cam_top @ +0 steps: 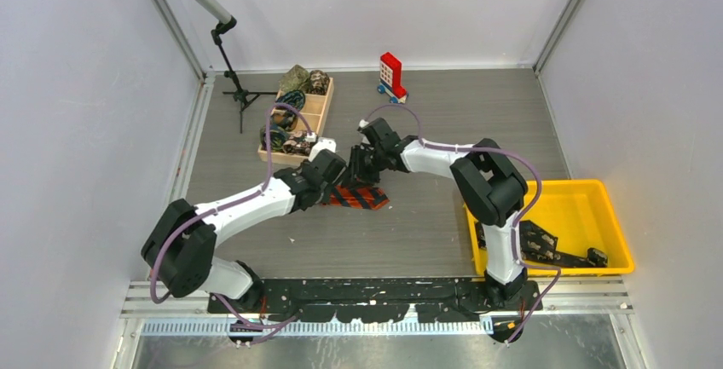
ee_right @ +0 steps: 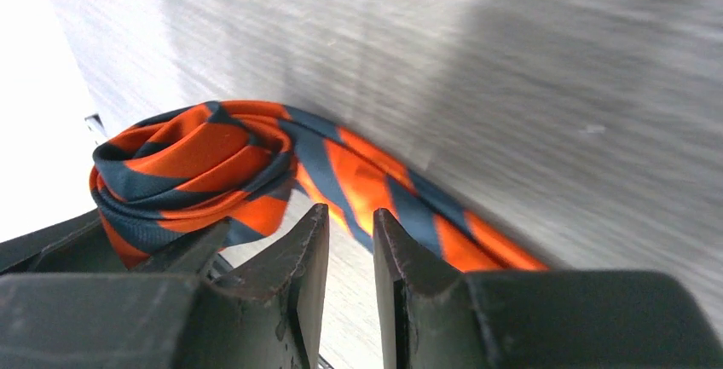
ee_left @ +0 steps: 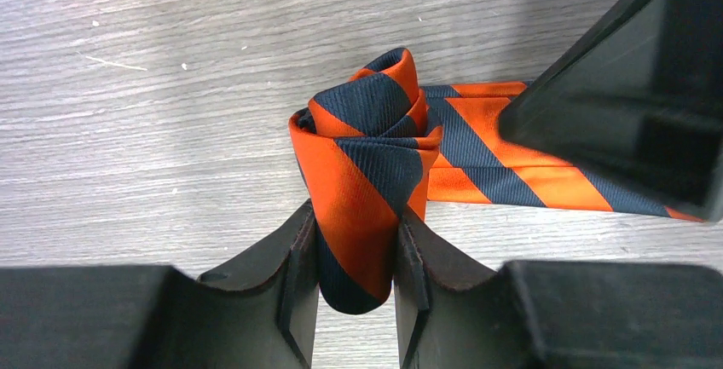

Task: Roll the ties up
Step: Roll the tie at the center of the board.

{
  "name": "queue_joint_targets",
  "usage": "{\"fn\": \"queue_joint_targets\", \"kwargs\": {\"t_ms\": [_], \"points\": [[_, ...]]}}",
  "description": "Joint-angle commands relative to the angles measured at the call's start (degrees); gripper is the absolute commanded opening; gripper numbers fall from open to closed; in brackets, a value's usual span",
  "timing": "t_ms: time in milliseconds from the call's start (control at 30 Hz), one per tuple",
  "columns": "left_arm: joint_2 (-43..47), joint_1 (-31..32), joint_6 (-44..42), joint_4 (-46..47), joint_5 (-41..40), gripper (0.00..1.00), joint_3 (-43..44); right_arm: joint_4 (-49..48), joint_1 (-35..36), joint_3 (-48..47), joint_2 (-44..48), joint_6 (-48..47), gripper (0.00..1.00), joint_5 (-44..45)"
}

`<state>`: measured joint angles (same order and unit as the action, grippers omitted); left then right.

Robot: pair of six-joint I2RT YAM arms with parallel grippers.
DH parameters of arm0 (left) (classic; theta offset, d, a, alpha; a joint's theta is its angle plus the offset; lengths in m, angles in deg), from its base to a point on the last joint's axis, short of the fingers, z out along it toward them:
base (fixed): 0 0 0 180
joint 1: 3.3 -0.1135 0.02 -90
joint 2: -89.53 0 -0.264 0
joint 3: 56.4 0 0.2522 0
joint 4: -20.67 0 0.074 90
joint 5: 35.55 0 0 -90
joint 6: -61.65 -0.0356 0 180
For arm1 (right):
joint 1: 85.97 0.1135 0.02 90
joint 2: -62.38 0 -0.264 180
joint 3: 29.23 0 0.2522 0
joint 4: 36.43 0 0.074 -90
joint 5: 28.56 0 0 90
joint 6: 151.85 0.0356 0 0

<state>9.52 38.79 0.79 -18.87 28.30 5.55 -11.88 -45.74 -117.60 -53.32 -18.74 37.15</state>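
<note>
An orange-and-navy striped tie point(cam_top: 358, 197) lies mid-table, one end wound into a loose roll point(ee_left: 367, 130) and the flat tail point(ee_left: 529, 177) running off to the right. My left gripper point(ee_left: 354, 224) is shut on the roll, squeezing its near side between both fingers. In the right wrist view the roll point(ee_right: 187, 173) sits left of my right gripper point(ee_right: 349, 216). That gripper is open by a narrow gap with nothing in it, its tips just short of the flat tail point(ee_right: 384, 190). Its dark body point(ee_left: 631, 105) hangs over the tail.
A wooden tray point(cam_top: 320, 106) holding several rolled ties stands at the back left, with a tripod stand point(cam_top: 237, 88) beside it. A red-and-white toy block on blue wheels point(cam_top: 391, 75) sits at the back. A yellow bin point(cam_top: 614, 216) with dark ties is at the right.
</note>
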Motion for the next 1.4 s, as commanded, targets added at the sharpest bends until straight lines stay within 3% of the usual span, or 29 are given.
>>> {"fn": "queue_joint_targets", "kwargs": {"t_ms": [0,867,1367], "points": [[-2.4,1.5,-1.1,-1.1,-6.3,0.21,3.2,0.0,-2.3,1.4,4.2,-2.3,0.31,1.1],[-12.8,11.1,-2.5,-2.3,-21.9,0.19,8.9,1.4,-2.7,9.0,9.0,-2.7,0.29,1.9],[-19.1,16.3,-4.2,-0.3,-26.7,0.17,8.8,6.8,-9.6,9.7,16.4,-5.2,0.30,3.0]]}}
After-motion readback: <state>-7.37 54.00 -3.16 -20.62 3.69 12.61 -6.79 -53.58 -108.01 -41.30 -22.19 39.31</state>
